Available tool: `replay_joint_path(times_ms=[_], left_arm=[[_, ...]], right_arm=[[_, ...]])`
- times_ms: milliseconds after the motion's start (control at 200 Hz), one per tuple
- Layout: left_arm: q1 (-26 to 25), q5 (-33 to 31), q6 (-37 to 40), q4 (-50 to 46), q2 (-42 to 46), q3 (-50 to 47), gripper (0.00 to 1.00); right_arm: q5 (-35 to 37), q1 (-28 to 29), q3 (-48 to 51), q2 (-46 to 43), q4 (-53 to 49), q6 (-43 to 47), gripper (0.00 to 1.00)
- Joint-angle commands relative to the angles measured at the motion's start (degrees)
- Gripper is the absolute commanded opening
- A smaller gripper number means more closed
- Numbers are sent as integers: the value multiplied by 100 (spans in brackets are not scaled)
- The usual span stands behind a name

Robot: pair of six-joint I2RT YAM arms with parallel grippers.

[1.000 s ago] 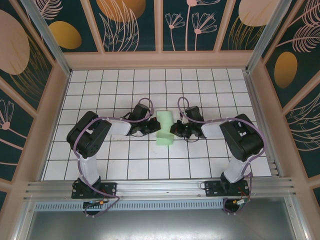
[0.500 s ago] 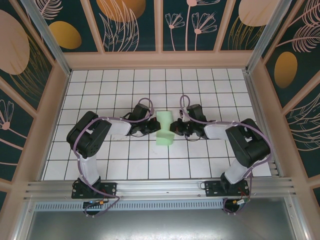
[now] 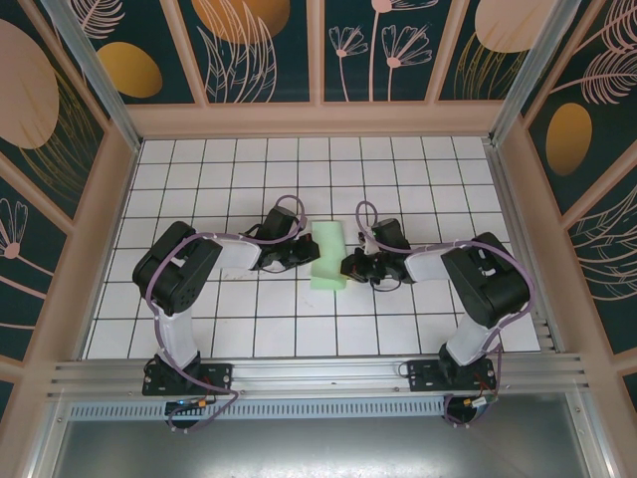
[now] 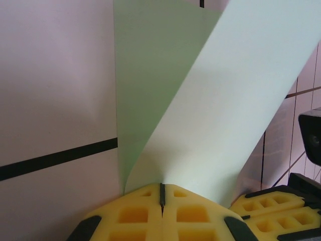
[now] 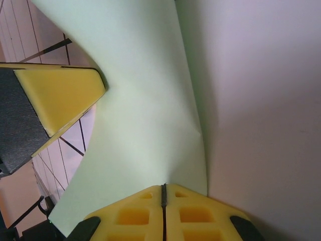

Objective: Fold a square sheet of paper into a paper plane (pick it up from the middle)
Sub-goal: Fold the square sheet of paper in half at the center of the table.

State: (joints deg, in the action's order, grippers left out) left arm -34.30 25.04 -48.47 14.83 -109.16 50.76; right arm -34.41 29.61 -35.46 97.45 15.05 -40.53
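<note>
Presently, left fingers [image 4: 140, 213] are pinched shut on the sheet of paper [image 4: 225, 100] at its 9 o'clock edge; right fingers [image 5: 138, 216] clamp its 3 o'clock edge. One sheet, pale mint-green, plain, folded into a narrow curling strip, lies at the centre of the white tiled surface [image 3: 249, 169].

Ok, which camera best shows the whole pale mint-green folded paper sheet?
Top external: the pale mint-green paper sheet shows almost whole between the left gripper and right gripper. The wrist views give close-ups of curled edges pinched by shut yellow fingertips.
</note>
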Motion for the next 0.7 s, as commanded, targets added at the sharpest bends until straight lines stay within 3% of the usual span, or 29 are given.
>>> replay_joint_path(times_ms=[0,220,691], left_arm=[[-39,-278,127,-582,-167,-188,0],[-41,-271,131,-587,-167,-186,0],[-39,-275,152,-588,-184,-185,0]], right_arm=[[144,142,-108,-184,-422,145,9],[-32,327,-29,-558,-34,-74,9],[181,380,509,-133,147,-78,10]])
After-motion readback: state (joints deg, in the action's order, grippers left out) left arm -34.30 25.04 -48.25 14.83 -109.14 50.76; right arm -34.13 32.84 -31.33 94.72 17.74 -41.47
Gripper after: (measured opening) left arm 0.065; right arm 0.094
